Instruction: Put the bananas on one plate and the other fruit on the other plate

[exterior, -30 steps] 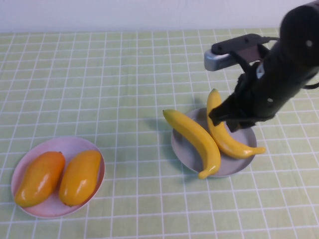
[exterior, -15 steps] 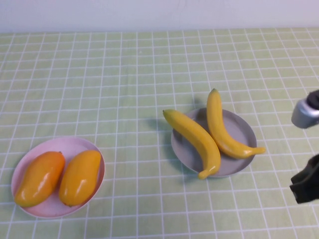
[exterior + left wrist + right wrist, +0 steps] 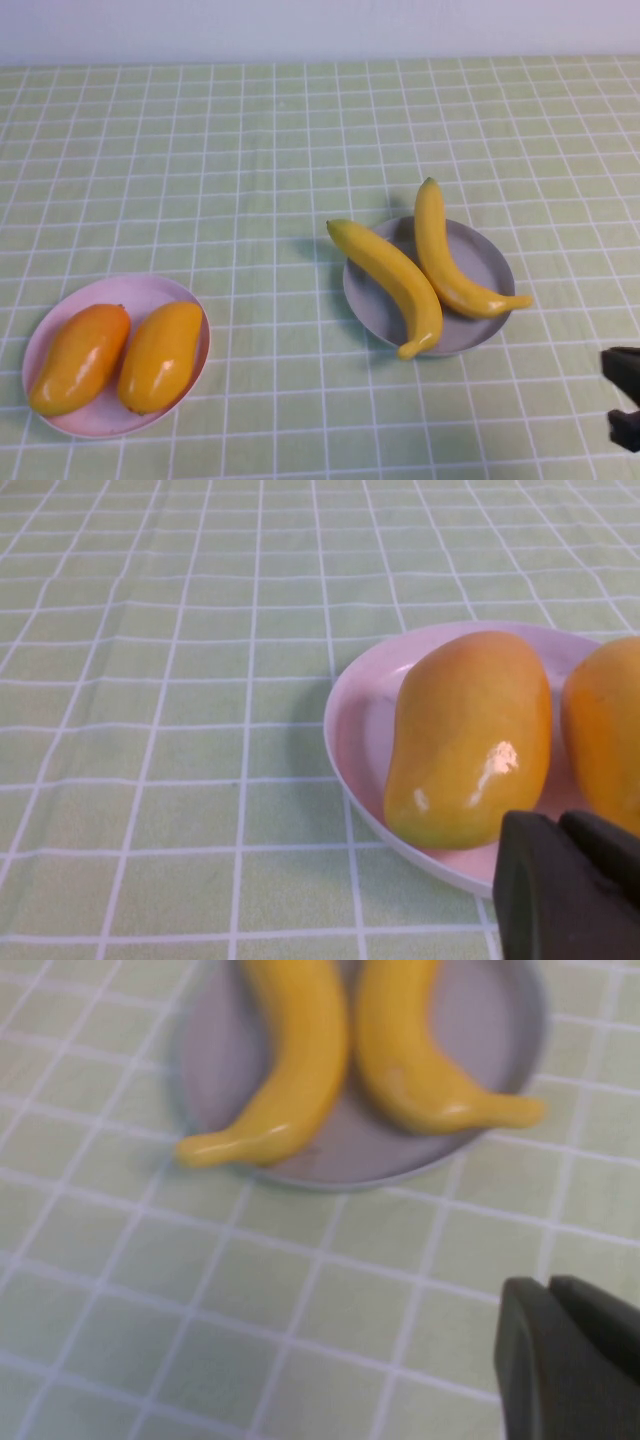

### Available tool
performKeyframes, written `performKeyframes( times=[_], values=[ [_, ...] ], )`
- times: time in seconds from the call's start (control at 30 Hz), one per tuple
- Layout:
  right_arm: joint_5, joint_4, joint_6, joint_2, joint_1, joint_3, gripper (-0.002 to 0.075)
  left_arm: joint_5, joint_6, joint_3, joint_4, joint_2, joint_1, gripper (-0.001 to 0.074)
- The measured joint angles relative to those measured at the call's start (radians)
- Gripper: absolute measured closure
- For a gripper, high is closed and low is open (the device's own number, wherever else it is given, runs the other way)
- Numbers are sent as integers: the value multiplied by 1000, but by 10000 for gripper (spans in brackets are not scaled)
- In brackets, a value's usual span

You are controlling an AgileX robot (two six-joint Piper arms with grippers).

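Observation:
Two yellow bananas [image 3: 390, 280] [image 3: 445, 260] lie side by side on the grey-blue plate [image 3: 490, 260] right of centre. Two orange-yellow mango-like fruits [image 3: 80, 358] [image 3: 162, 355] lie on the pale pink plate [image 3: 130, 292] at the front left. My right gripper [image 3: 622, 395] is at the front right edge, away from the grey plate; in the right wrist view it [image 3: 548, 1288] is shut and empty, with the bananas [image 3: 300, 1050] beyond it. My left gripper [image 3: 560, 825] is out of the high view; it is shut and empty beside the pink plate [image 3: 355, 720] and a mango [image 3: 470, 735].
A green checked cloth [image 3: 250, 150] covers the whole table. A pale wall runs along the far edge. Nothing else stands on the cloth.
My right arm has drawn back from over the grey plate to the front right edge of the view. The bananas and mangoes have not moved.

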Motion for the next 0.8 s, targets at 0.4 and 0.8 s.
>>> performKeyframes(
  times=[0.4,0.8],
  values=[
    [-322,-2,0,-507,-413,452,741,0,0,0,0,0,0,734],
    [-48,-2,0,-854,-482,463,741,0,0,0,0,-2,0,734]
  ],
)
